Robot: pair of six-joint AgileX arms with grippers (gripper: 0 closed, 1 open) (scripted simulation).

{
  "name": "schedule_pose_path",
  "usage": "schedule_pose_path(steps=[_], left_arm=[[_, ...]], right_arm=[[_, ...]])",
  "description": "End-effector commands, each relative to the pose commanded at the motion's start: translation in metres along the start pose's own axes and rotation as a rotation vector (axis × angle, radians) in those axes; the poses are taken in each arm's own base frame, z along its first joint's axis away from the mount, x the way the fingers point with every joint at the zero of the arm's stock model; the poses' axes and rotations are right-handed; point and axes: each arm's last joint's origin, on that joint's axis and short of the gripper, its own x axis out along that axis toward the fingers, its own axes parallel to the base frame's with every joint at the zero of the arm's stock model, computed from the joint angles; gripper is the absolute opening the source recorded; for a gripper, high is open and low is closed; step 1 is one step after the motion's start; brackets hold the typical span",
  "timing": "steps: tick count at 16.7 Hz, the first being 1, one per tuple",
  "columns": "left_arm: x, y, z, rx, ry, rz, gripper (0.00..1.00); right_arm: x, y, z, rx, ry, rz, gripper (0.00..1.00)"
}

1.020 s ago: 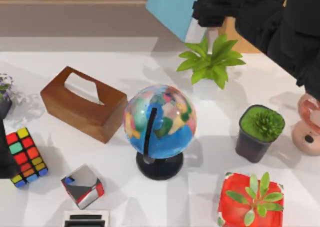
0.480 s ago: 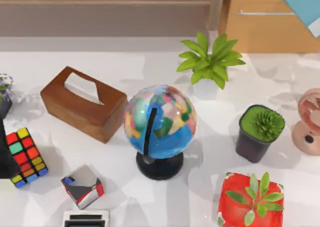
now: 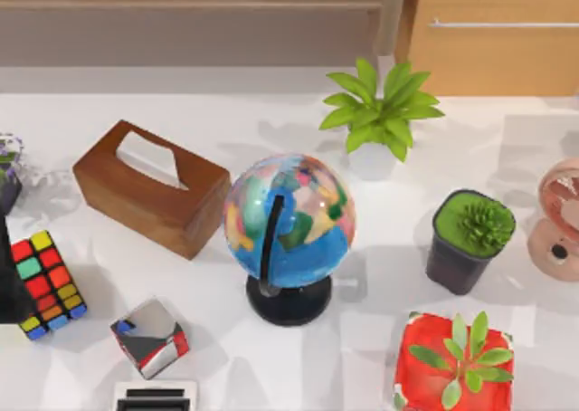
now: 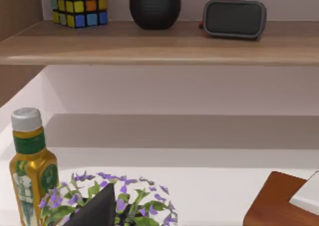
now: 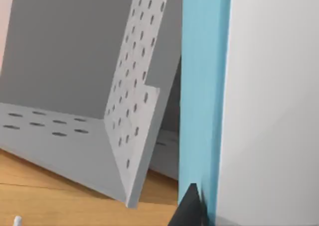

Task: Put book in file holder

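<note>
The book stands very close in the right wrist view, with a white face and a teal-blue side edge. My right gripper is shut on it, and one dark fingertip presses against the teal edge. Just behind the book is the grey perforated file holder on a wooden surface, with its open side towards the book. My left gripper is parked at the table's left edge, over a purple-flowered plant.
On the table are a wooden tissue box, a globe, a leafy plant, a dark potted succulent, a red-potted plant, a pink object, a colour cube and a mirrored cube. A bottle stands near the left gripper.
My right arm, carrying the book, has moved off the top view towards the upper right. First the arm went out of the picture, then the book's last corner.
</note>
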Motion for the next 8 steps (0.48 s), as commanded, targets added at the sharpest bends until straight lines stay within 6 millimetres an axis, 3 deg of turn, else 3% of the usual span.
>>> schedule_pose_path(steps=[3,8], left_arm=[[0.0,0.0,0.0,0.0,0.0,0.0,1.0],[0.0,0.0,0.0,0.0,0.0,0.0,1.0]], right_arm=[[0.021,-0.023,0.02,0.137,0.011,-0.044,0.0],[0.066,-0.035,0.032,0.244,0.093,-0.014,0.0]])
